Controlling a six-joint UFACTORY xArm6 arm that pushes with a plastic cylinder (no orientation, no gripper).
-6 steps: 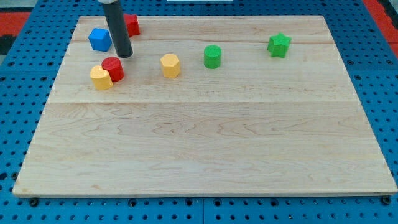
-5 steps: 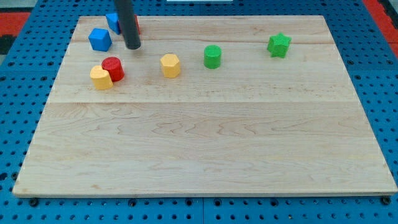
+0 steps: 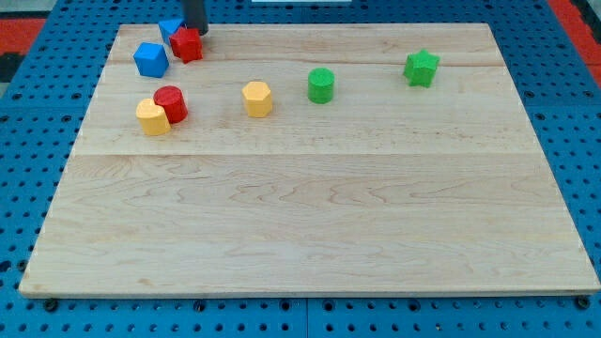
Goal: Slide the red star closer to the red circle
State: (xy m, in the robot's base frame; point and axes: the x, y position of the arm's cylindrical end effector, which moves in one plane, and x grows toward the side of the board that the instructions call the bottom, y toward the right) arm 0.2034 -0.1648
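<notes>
red star (image 3: 186,44) light, rigid, slides easily | push its 12 o'clock face toward red circle (image 3: 170,101) | my tip (image 3: 194,30) touching there; no fingers fitted, nothing grasped

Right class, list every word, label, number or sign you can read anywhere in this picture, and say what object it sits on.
None: no readable text, number or sign shows anywhere.
The wooden board is bare grain.
The red star, red circle, blue blocks, yellow blocks and green blocks are plain coloured faces.
The blue pegboard shows only holes.
My tip is unmarked, just above the red star.
</notes>
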